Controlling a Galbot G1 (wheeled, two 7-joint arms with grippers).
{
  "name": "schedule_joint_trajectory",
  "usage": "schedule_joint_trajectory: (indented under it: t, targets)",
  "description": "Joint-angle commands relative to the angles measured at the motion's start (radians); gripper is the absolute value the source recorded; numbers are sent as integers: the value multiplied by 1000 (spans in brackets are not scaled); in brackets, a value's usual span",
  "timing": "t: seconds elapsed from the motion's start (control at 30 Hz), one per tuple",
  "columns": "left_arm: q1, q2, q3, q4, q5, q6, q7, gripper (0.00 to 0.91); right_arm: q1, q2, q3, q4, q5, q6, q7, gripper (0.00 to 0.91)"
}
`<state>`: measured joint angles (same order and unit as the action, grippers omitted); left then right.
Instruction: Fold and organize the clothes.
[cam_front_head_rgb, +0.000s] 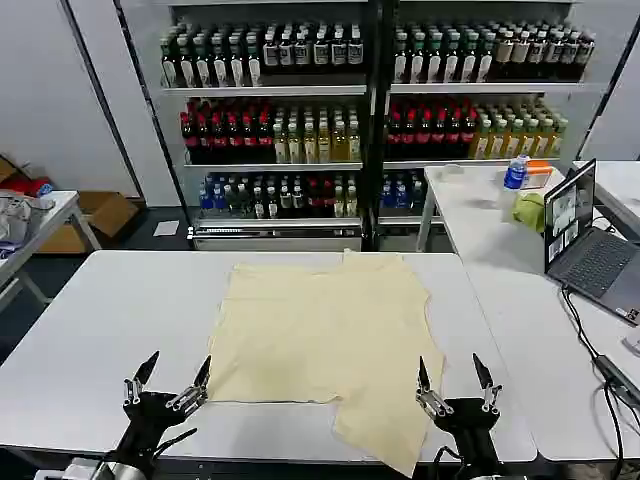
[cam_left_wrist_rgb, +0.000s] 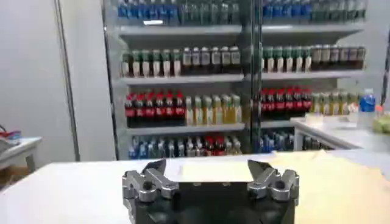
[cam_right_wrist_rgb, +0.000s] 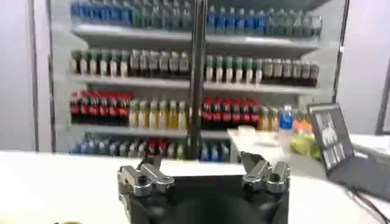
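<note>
Pale cream T-shirt (cam_front_head_rgb: 325, 330) lies spread out on the white table (cam_front_head_rgb: 110, 320), pretty much dead centre in the head view. It's mostly flat, but not tidy: one corner at about 5 o'clock droops down to the near table edge, and a bit sticks up at the far edge around 12 o'clock.

Left gripper (cam_front_head_rgb: 167, 378) hovers low at roughly 7 o'clock from the shirt, just off its near-left corner, fingers spread wide with nothing between them. Its own wrist view shows the same thing, jaws apart over bare table (cam_left_wrist_rgb: 61, 189) with the shirt (cam_left_wrist_rgb: 341, 182) off to one side.

Right gripper (cam_front_head_rgb: 455, 378) is at about 5 o'clock, right next to that drooping corner, also spread wide and holding nothing.

Other stuff: an open laptop (cam_front_head_rgb: 590, 240) on the neighbouring table at 2 o'clock, with a small yellow-green cloth (cam_front_head_rgb: 529, 211) and a blue-capped bottle (cam_front_head_rgb: 516, 172) beyond it. Drink shelves (cam_front_head_rgb: 370, 110) full of bottles fill the back wall at 12 o'clock.
</note>
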<state>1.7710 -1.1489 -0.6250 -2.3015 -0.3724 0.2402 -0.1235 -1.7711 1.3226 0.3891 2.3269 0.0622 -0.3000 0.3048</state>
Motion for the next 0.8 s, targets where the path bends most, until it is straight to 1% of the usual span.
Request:
schedule_joint_trajectory:
  t: [0.03,0.17,0.33,0.5,0.8]
  targets:
    - [-29,14,7,48,-12,114,-5,907,9,4,-29,-50,9,-156,29,907]
    - [-63,17,34,100,13,181,-25,907,27,20,-57,-83,8,-183,31,907]
    - [-102,14,62,148,17,214,-30,907,43,33,-78,-111,1,-221,29,907]
    - [-120,24,82,173,24,224,-28,907,69,48,-97,-137,9,-249,33,907]
    - [-139,40,90,202,20,228,-27,907,72,71,-124,-148,11,-251,39,907]
